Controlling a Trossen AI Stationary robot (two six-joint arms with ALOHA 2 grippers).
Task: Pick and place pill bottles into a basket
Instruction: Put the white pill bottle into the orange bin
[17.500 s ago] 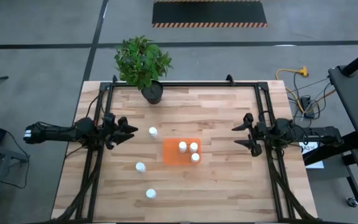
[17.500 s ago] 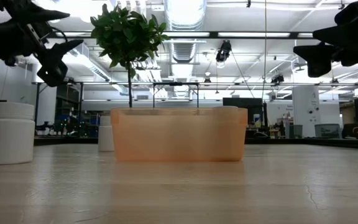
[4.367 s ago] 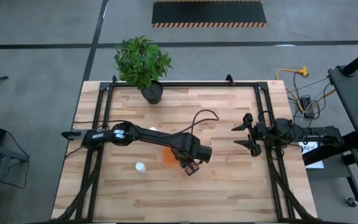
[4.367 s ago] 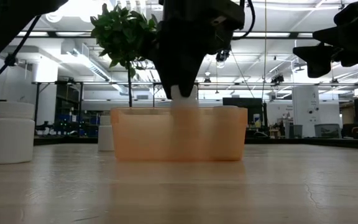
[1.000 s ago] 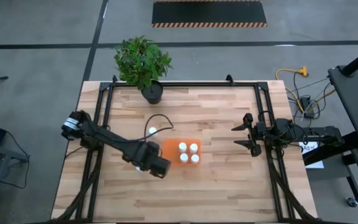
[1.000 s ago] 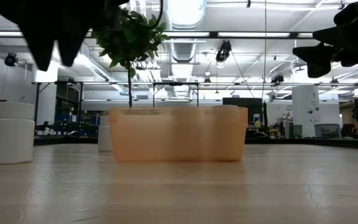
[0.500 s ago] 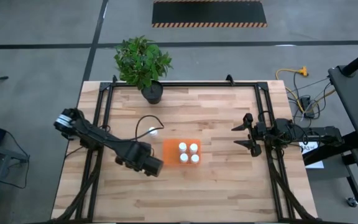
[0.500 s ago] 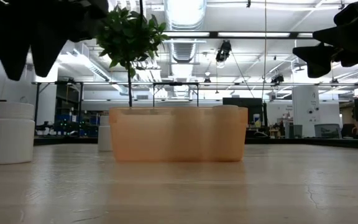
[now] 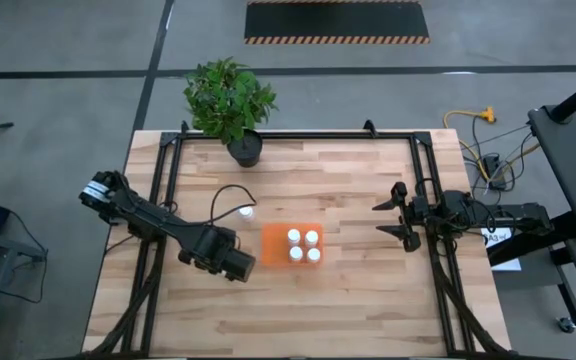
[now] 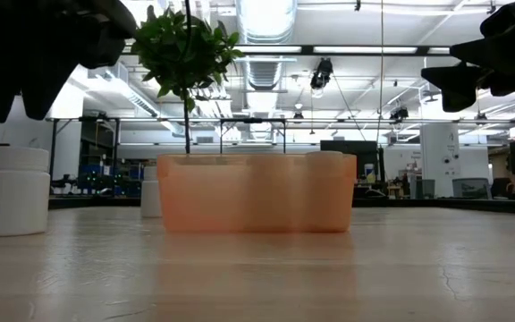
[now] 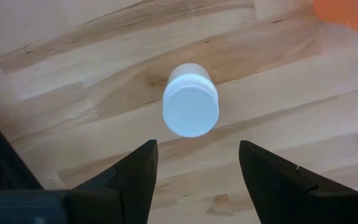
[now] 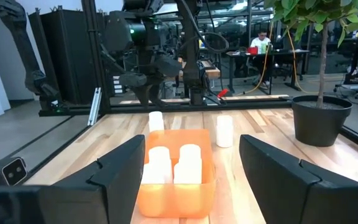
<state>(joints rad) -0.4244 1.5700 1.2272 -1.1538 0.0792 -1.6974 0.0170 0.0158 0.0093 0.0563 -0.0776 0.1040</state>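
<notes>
The orange basket (image 9: 274,245) sits mid-table and holds several white pill bottles (image 9: 302,246). One loose bottle (image 9: 246,212) stands on the table beyond the basket's left end. Another loose bottle (image 11: 190,107) stands upright on the wood right under my left gripper (image 11: 197,149), which hides it in the high view. My left gripper (image 9: 225,263) points down, open, with its fingers above that bottle and apart from it (image 10: 14,112). My right gripper (image 9: 380,219) waits open, above the table to the basket's right.
A potted plant in a black pot (image 9: 245,150) stands at the table's far edge. Black frame rails (image 9: 158,200) run along the table's left and right sides. Bare wood lies near the front edge (image 9: 298,320).
My left gripper has gone toward the table's front edge, and now stands over the loose bottle near the basket's left end. It has stayed open. One more bottle is now in the basket.
</notes>
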